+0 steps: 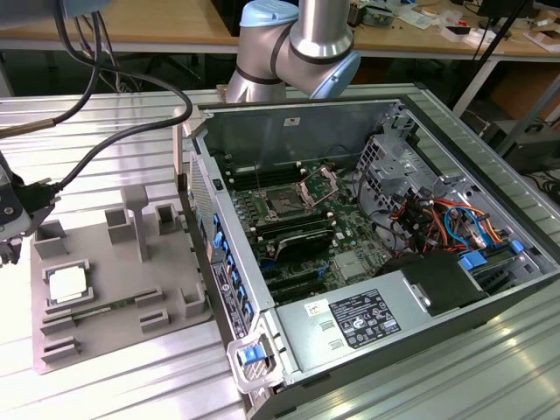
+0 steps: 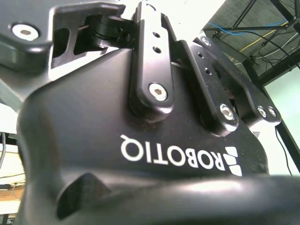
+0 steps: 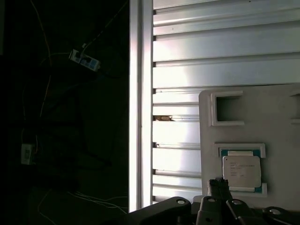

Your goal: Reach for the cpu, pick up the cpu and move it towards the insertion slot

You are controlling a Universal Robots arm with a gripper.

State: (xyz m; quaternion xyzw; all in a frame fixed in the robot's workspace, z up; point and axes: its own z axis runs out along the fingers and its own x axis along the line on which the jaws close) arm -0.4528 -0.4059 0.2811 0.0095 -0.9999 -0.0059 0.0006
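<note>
Exterior view, from its left to its right. The hand [image 1: 10, 245] is hanging at the far left edge, above the slatted metal desk [image 1: 105, 122] and just beside the left rim of the grey plastic tray [image 1: 131, 297]. It is carrying nothing that can be seen. It is closed, though the edge of the view is cutting it off.

The cpu [image 1: 68, 284] is lying flat in a raised rectangular frame in the left part of the tray, silvery top facing up. It is sitting below the hand and apart from it. In the first wrist view the cpu [image 3: 241, 169] is showing a greenish rim inside that white frame, with a dark part of the hand close to one corner; contact cannot be judged there.

Right of the tray, an open computer case [image 1: 262, 350] is lying on its side on the desk. The insertion slot [image 1: 284, 203] is sitting on the green board inside, well apart from the cpu, with its silvery frame standing tilted up beside it. Further right are a pale grey heatsink [image 1: 350, 267], a power supply [image 1: 367, 319] and a bundle of orange and blue cables [image 1: 437, 219].

The arm's base joint [image 1: 297, 44] is standing behind the case.
</note>
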